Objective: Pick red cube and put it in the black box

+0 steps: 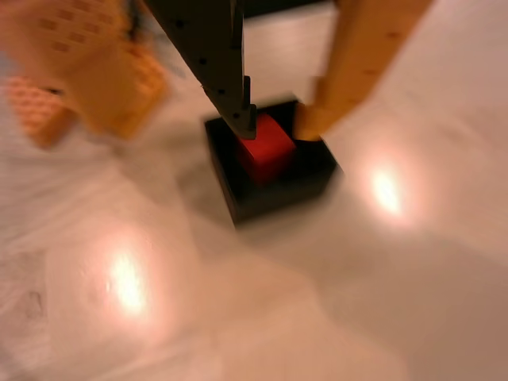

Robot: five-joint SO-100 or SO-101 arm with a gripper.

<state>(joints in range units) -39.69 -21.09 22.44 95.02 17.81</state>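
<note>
Above the box: the gripper [276, 125] is hanging over the black box [274, 190] in the wrist view, its dark finger [214, 55] coming down from the top edge and its orange finger [357, 63] slanting in from the upper right.
Jaw state: the fingers are standing spread apart, with a gap between their tips, and they are clamping nothing.
Red cube: the red cube [268, 151] is sitting inside the black box, tilted, with the dark fingertip just at its upper left corner; whether they are touching is too blurred to tell.
Box position: the black box is resting on the pale table [317, 302] near the middle of the view.
Background: an orange blurred shape [87, 79] is showing at upper left.
Lighting: two bright glare spots are reflecting off the table.
</note>
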